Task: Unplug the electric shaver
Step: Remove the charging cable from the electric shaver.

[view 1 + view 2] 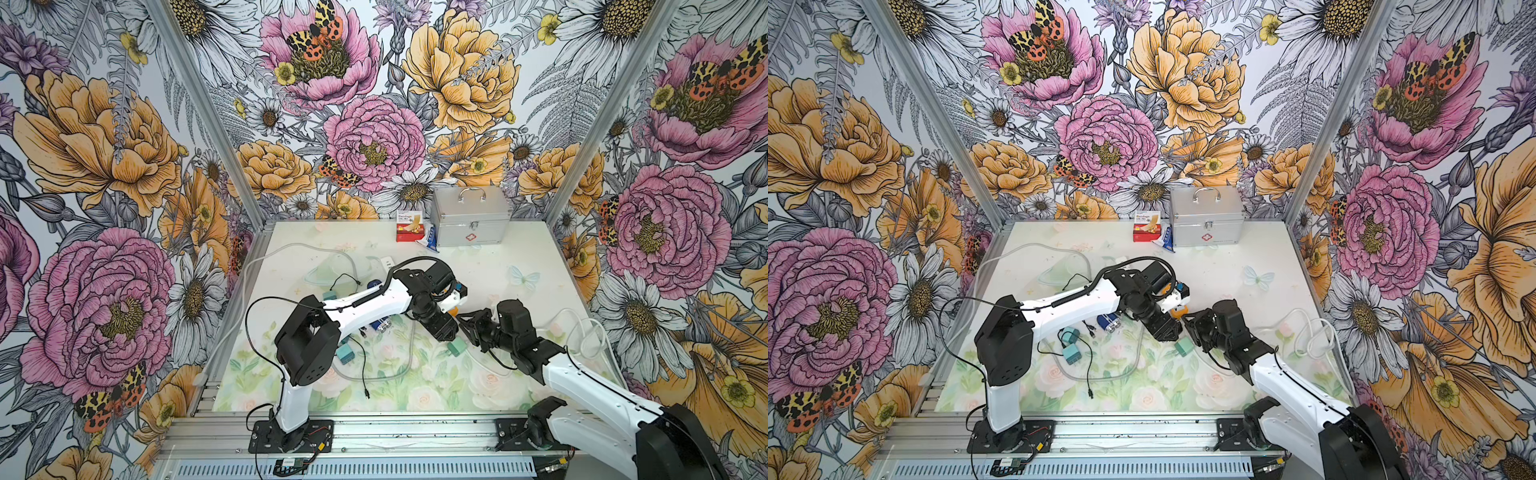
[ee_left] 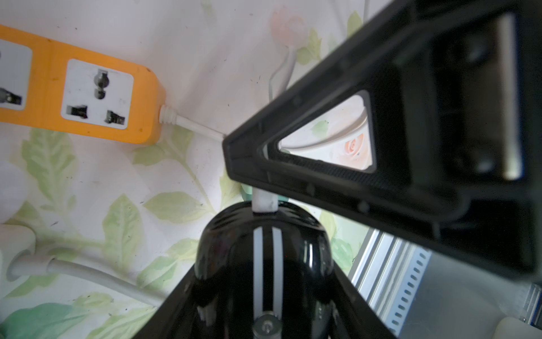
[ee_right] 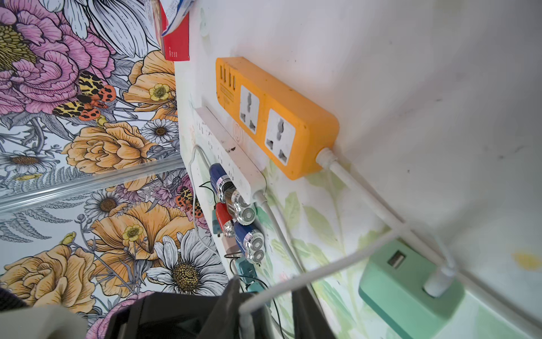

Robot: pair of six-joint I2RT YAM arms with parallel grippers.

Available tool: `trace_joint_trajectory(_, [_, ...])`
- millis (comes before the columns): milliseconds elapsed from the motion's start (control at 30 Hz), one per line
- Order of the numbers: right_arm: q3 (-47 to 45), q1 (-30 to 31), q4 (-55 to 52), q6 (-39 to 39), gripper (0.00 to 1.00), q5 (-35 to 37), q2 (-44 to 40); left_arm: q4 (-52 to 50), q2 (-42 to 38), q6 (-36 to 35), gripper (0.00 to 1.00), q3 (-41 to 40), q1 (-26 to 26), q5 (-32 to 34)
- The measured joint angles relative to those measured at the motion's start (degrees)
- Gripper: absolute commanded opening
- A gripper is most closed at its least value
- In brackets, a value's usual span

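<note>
My left gripper is shut on the electric shaver, a glossy black body with two white stripes. A white plug sits in the shaver's end. Its white cable runs to a mint green charger block on the table. My right gripper stands round the plug: the plug lies against one finger, with a gap to the other. In both top views the two grippers meet mid-table and hide the shaver.
An orange power strip and a white one lie close behind the grippers. Blue and red shavers, teal chargers and loose black leads lie left of centre. A metal first-aid case and red box stand at the back.
</note>
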State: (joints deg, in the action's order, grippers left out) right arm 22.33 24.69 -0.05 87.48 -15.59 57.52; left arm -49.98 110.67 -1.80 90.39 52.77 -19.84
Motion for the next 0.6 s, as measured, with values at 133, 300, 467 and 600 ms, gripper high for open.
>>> trace_joint_trajectory(133, [0.0, 0.9, 0.5, 0.2, 0.22, 1.6, 0.2, 0.0, 0.2, 0.0, 0.5, 0.0, 0.0, -0.6])
trace_joint_trajectory(300, [0.1, 1.7, 0.8, 0.2, 0.22, 2.6, 1.1, 0.0, 0.5, 0.0, 0.5, 0.0, 0.0, -1.7])
trace_joint_trajectory(467, [0.5, 2.9, 0.8, 0.2, 0.21, 4.0, 1.5, -0.3, 1.1, 0.3, 0.5, 0.7, -0.1, -3.8])
trace_joint_trajectory(600, [0.9, 3.4, 0.7, 0.2, 0.19, 5.0, 1.5, -0.2, 1.7, 0.7, 0.49, 0.7, -0.4, -6.2])
